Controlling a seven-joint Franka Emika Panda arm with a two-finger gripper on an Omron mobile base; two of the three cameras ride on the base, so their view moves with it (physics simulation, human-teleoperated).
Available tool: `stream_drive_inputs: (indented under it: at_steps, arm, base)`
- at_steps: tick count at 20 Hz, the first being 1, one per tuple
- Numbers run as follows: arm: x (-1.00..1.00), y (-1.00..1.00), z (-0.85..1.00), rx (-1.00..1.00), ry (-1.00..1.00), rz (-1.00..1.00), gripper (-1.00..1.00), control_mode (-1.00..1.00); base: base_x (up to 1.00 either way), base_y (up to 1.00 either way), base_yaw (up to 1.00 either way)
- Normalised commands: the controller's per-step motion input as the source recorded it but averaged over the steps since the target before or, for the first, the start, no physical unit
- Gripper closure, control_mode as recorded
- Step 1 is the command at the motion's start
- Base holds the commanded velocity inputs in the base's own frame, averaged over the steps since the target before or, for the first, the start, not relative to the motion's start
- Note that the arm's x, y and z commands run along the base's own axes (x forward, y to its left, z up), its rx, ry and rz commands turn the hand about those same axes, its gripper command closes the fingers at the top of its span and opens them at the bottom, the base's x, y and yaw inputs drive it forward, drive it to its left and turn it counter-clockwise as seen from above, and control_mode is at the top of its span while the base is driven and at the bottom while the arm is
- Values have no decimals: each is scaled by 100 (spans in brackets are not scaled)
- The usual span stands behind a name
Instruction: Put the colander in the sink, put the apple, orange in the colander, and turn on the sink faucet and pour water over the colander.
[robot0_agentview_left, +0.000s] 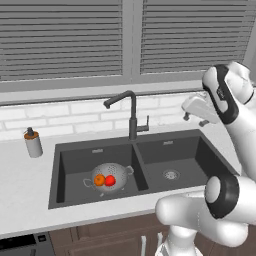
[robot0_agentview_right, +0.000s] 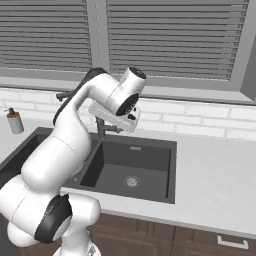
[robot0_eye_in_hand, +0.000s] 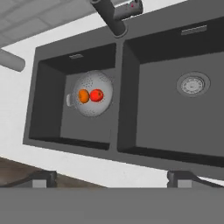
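Observation:
The silvery colander (robot0_agentview_left: 119, 170) (robot0_eye_in_hand: 94, 110) rests in the left basin of the dark grey sink (robot0_agentview_left: 187, 152) (robot0_eye_in_hand: 166, 118). Inside it the orange (robot0_agentview_left: 99, 180) (robot0_eye_in_hand: 83, 96) and the red apple (robot0_agentview_left: 110, 180) (robot0_eye_in_hand: 96, 95) lie side by side, touching. The dark faucet (robot0_agentview_left: 132, 114) (robot0_eye_in_hand: 112, 18) rises behind the divider, its spout bent toward the left basin. I see no water stream. My gripper (robot0_agentview_left: 195, 120) (robot0_agentview_right: 126, 124) hangs open and empty above the right basin, to the right of the faucet and apart from it.
A soap dispenser bottle (robot0_agentview_left: 33, 142) (robot0_agentview_right: 15, 121) stands on the counter left of the sink. The right basin holds a round silver drain (robot0_agentview_left: 171, 174) (robot0_eye_in_hand: 193, 84). White counter surrounds the sink, with a tiled wall and window blinds behind.

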Motion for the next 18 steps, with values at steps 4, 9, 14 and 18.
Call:
stream_drive_inputs:
  at_steps: [4,9,14,18]
  arm:
    - [29,8,-60,17,-6,20,-100,-100]
    - [50,10,-46,16,-10,15,-100,-100]
    - [58,15,-32,14,-14,9,-100,-100]
    - [56,4,-29,4,-18,1,-100,-100]
  base:
    - [0,0,0]
    - [0,0,0]
    - [0,0,0]
    - [0,0,0]
